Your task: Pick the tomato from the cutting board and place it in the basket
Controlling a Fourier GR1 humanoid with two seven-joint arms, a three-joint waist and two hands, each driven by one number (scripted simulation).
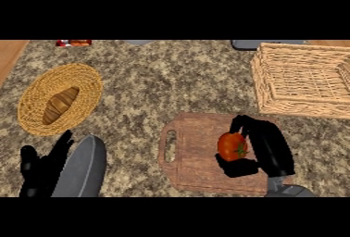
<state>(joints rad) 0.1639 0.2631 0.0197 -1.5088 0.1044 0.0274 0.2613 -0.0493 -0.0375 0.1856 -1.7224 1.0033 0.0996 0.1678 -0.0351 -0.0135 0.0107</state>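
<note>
A red tomato sits on the wooden cutting board at the lower middle of the counter. My right hand lies over the board's right side, its fingers curled round the tomato's far side and its thumb under the near side. The rectangular wicker basket stands at the upper right, beyond the board, with nothing visible inside. My left hand rests open at the lower left, fingers pointing up.
A round woven basket with a bread loaf lies at the left. A small red packet and grey objects sit along the far edge. The counter is speckled granite.
</note>
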